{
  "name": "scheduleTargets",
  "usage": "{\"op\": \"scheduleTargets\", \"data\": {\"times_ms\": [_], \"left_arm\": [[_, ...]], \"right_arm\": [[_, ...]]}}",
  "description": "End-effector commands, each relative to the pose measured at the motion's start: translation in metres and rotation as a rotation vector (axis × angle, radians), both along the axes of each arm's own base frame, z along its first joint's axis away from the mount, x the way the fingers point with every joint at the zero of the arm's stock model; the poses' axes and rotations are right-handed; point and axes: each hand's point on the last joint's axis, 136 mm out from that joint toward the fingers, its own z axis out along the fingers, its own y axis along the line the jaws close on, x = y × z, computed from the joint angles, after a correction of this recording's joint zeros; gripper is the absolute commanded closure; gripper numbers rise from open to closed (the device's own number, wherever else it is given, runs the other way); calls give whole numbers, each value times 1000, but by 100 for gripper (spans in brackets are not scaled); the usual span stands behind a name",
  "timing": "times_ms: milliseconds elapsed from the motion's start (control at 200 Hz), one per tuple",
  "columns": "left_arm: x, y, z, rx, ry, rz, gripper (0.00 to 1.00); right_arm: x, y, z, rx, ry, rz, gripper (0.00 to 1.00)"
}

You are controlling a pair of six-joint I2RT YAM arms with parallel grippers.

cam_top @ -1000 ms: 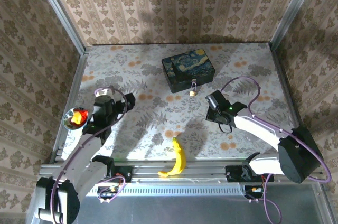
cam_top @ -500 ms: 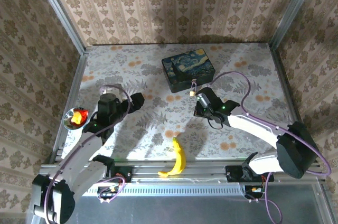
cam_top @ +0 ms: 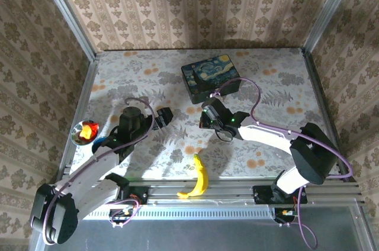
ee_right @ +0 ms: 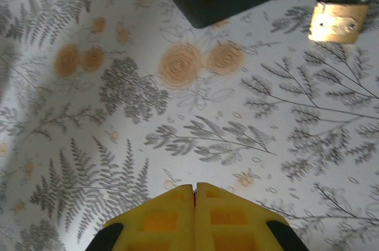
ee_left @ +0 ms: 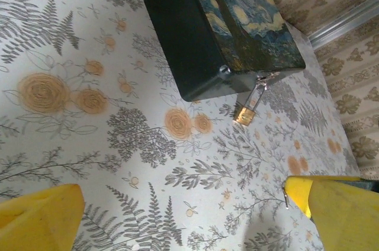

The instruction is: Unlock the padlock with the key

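The dark painted box (ee_left: 225, 26) stands at the back of the table. The small brass padlock (ee_left: 246, 113) hangs by its silver shackle from the box's clasp, its body resting on the tablecloth. My left gripper (ee_left: 183, 195) is open, well short of the padlock, with bare cloth between its yellow fingers (ee_left: 41, 218). A thin silvery sliver (ee_left: 286, 196) sits at the tips of my right gripper's fingers; I cannot tell what it is. My right gripper (ee_right: 195, 187) is shut, fingertips pressed together, with the padlock (ee_right: 339, 21) ahead and to the right. The key is hidden.
A banana (cam_top: 198, 179) lies near the front edge between the arm bases. A shiny bowl (cam_top: 84, 131) holding something red-orange sits at the left rim. Both grippers (cam_top: 163, 115) (cam_top: 205, 116) are near the table's middle, in front of the box (cam_top: 211, 77).
My right gripper has swung left and toward the box front, and now covers the padlock from above. The left gripper has moved right toward the middle. Both kept their states.
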Motion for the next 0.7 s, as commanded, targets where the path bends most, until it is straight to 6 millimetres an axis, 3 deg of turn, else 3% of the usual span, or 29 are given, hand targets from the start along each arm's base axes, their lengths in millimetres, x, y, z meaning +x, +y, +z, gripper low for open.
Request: {"op": "scheduleTargets", "data": {"times_ms": [0,440,695], "left_arm": [[2,-12,12,-46,-29,-20,3],[5,-54,28,-102,-77,-109,8],[0,-75,24,-98,-55,-197,19]], "right_arm": [[11,11,12,17,-65,-4,100],[19,17,18,49,-116,-27,100],[23,17,23,51,-131,-43,100]]}}
